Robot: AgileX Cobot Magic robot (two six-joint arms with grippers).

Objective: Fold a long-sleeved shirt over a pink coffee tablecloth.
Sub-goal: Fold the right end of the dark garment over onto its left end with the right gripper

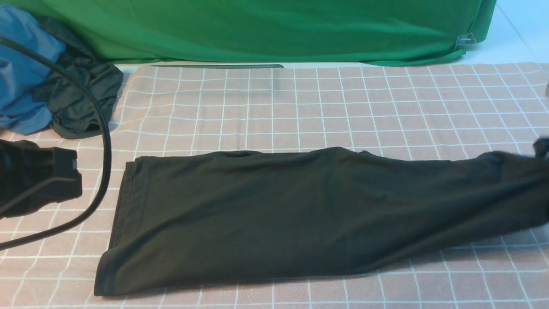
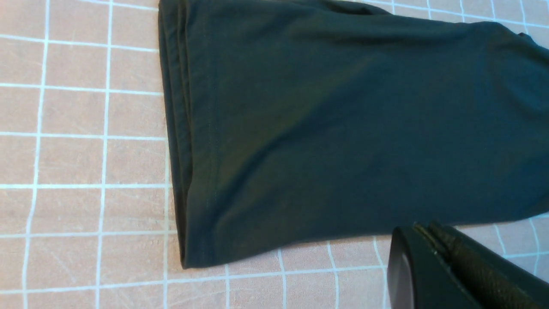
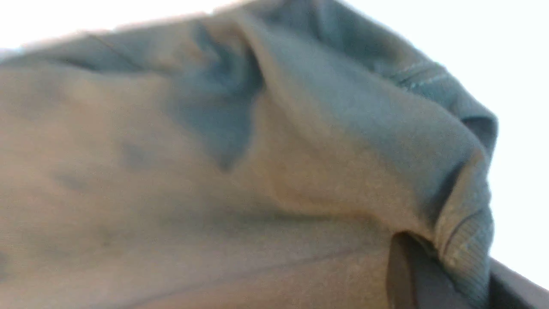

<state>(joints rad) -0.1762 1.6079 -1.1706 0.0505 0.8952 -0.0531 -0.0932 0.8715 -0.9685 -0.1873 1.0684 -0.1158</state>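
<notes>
Even, soft light falls across the pink coffee tablecloth (image 1: 343, 107); we see only a thin shadow along the near edge of the long-sleeved shirt (image 1: 257, 214). At the shirt's right end the front view blurs. The right wrist view is out of focus, with blown-out white behind the shirt's folds.
</notes>
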